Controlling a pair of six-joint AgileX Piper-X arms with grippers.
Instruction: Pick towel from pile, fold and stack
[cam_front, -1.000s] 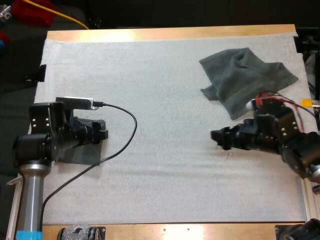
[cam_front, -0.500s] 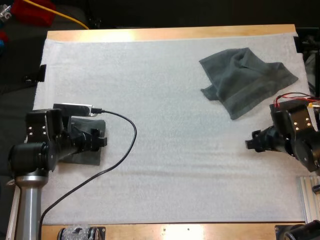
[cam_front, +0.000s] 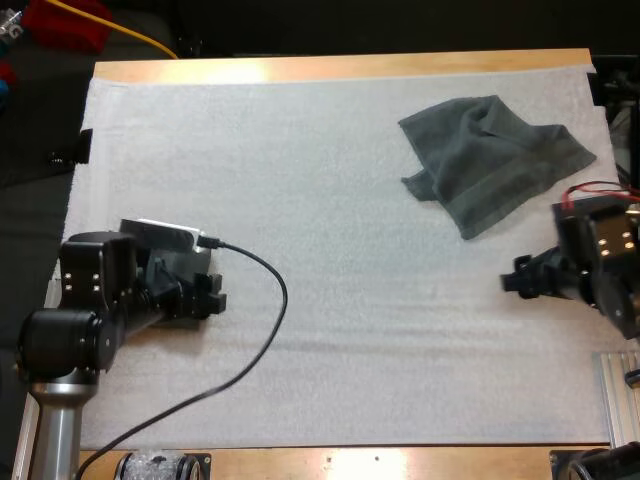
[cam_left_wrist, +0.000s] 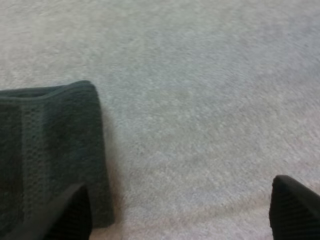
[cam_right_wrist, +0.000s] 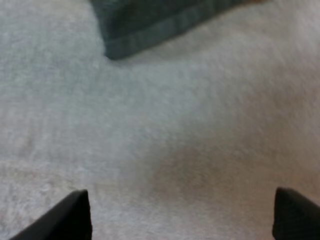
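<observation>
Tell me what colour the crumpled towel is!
The crumpled towel is dark grey-green, seen best in the high view.

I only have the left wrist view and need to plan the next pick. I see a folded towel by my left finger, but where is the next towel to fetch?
Observer: One crumpled towel lies at the far right of the mat as the high view shows it, well away from your left gripper.
Operator: Is my other arm on it?
Observer: No. The right gripper is over bare mat on the near side of that towel, apart from it.
Operator: Open or shut?
Observer: Open. Its fingers stand apart with nothing between them.
</observation>
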